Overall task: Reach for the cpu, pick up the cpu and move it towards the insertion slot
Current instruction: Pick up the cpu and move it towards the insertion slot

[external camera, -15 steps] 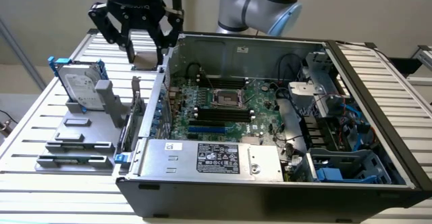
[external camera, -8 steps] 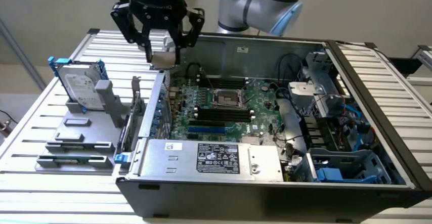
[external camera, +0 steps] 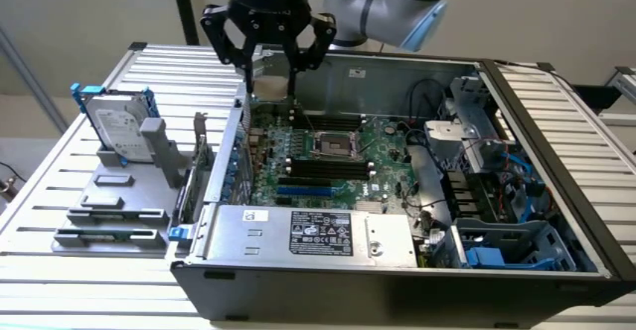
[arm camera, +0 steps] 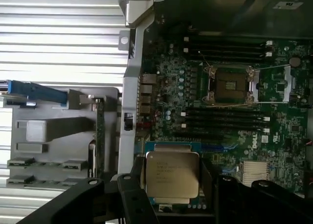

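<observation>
I see my gripper (external camera: 268, 65) above the open computer case (external camera: 556, 196), its jaws closed on the cpu (arm camera: 172, 177), held flat between them. The insertion slot (arm camera: 231, 85) lies lower on the motherboard (external camera: 377, 159), toward the exterior view's right of the jaws. The chip's edges are partly hidden.

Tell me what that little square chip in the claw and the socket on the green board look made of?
The cpu, held between the end effector's fingers: brushed silver metal lid, dully reflective, with a blue-green rim, perhaps laminate. The insertion slot: shiny metal frame that catches light around a dark, matte centre, likely plastic.
</observation>
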